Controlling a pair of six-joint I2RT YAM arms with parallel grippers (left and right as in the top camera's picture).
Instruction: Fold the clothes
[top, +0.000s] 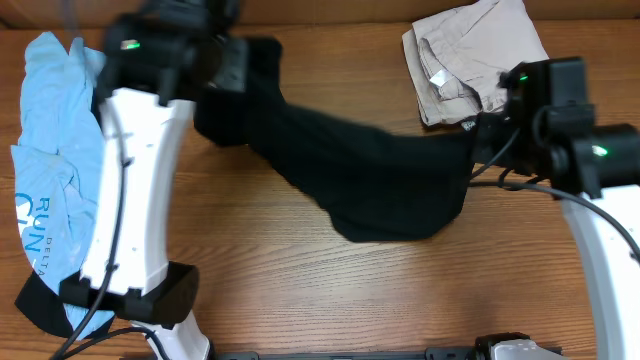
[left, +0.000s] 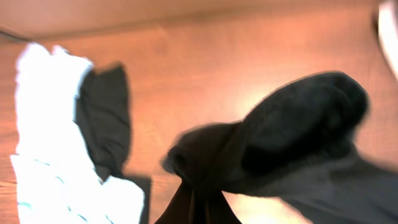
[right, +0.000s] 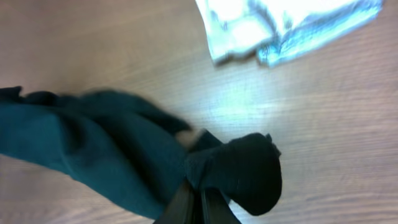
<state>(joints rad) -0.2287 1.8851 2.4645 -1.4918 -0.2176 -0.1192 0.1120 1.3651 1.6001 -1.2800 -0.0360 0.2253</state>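
Garment, black (top: 380, 170): stretched across mid-table (top: 300, 290) between both arms, near edge sagging. We judge it soft, limp and light, and apt to bunch. Left gripper (left: 198, 208) is pinched tight on its bunched left end, and right gripper (right: 200, 208) is clamped likewise on the right end. We recommend holding it at corners or hems. Blue T-shirt (top: 50, 150) lies left, beige pieces (top: 470, 60) far right.

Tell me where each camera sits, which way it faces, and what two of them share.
Overhead: fixed above the table, looking straight down; left arm and right arm show, black garment stretched between them.
Left wrist: on the left arm, facing down past the left gripper, shut on the garment.
Right wrist: likewise, right gripper pinching it.
Shared: overhead and right wrist both see the beige pieces.
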